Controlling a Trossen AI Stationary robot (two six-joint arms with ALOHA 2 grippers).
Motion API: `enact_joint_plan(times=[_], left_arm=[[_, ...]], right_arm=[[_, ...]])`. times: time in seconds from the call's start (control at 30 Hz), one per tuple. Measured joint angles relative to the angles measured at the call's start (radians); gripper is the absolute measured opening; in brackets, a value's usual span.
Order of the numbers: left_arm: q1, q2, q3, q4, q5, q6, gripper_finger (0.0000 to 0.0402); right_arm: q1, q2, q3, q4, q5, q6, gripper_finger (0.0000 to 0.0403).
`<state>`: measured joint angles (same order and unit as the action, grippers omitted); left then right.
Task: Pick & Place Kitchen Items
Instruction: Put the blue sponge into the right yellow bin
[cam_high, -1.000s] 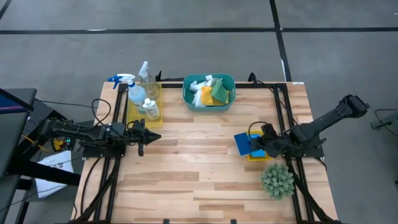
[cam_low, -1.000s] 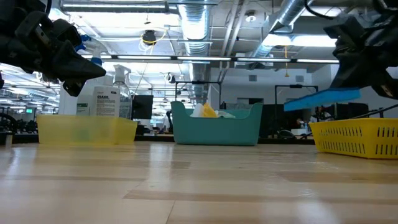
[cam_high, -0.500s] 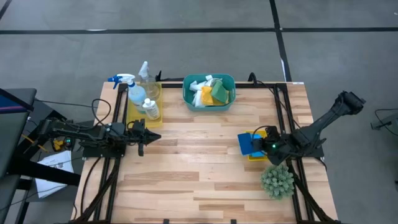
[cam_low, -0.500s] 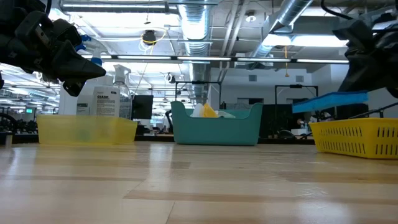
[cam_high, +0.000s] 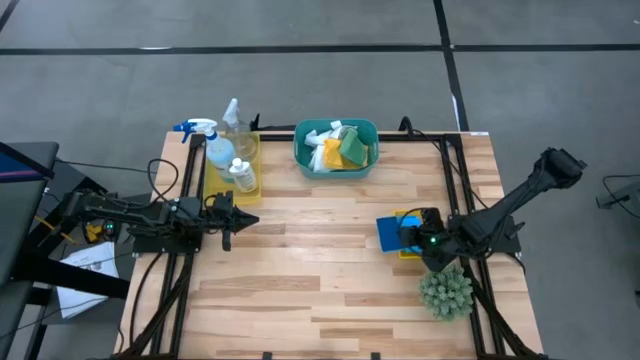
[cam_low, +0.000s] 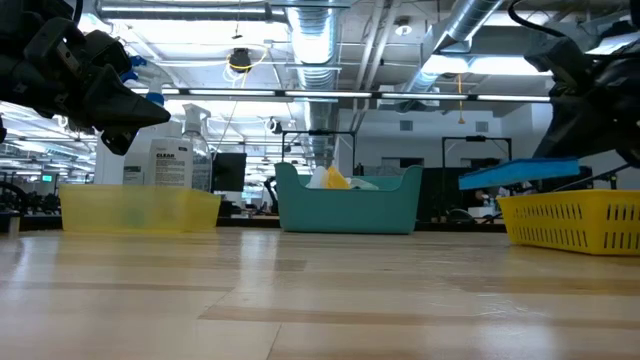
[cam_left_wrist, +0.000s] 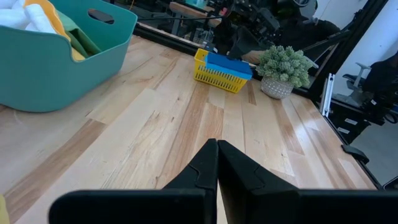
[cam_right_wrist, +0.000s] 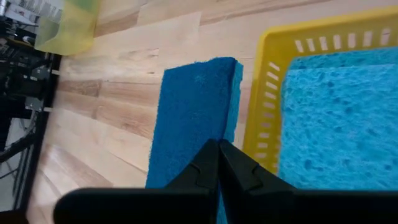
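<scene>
My right gripper (cam_high: 413, 236) is shut on a dark-blue sponge (cam_high: 391, 232), which it holds over the left rim of a small yellow basket (cam_high: 408, 250) at the table's right. A light-blue sponge (cam_right_wrist: 336, 118) lies in that basket. My left gripper (cam_high: 230, 222) is shut and empty above the table's left side, near a yellow tray (cam_high: 247, 190) that holds the blue-trigger spray bottle (cam_high: 203, 131) and the small bottles (cam_high: 240, 172). White, yellow and green cloths (cam_high: 338, 146) lie in the teal basin (cam_high: 300, 152) at the far middle. My right gripper pinches the dark-blue sponge's edge (cam_right_wrist: 200, 127) on the basket's side between its two fingers (cam_right_wrist: 239, 169). The fingers come from the table's right, slanting down. The sponge lies nearly level (cam_low: 518, 172) and juts out left past the basket's rim; whether it touches the rim I cannot tell.
A spiky green plant (cam_high: 445, 290) stands just near-side of the yellow basket, close under my right arm. The bare wooden table top (cam_high: 310, 260) stretches between the two arms.
My right gripper has gone down toward the yellow basket with the dark-blue sponge. The sponge was tilted and higher; it now lies nearly level just above the basket's rim. It drifted a little right, then back left.
</scene>
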<state>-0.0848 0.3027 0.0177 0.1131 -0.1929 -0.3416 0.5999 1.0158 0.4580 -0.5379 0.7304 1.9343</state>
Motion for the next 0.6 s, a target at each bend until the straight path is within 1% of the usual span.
enact_joint_plan(times=[0.13,0.33,0.6], left_arm=[[0.000,0.000,0.000,0.000,0.000,0.000,0.0003],[0.000,0.000,0.000,0.000,0.000,0.000,0.0003],[0.000,0.000,0.000,0.000,0.000,0.000,0.0003]], right_arm=[[0.000,0.007,0.000,0.007,0.011,0.004,0.0000],[-0.001,0.007,0.000,-0.006,0.054,0.041,0.0000],[0.000,0.007,0.000,-0.033,0.060,0.073,0.0000]])
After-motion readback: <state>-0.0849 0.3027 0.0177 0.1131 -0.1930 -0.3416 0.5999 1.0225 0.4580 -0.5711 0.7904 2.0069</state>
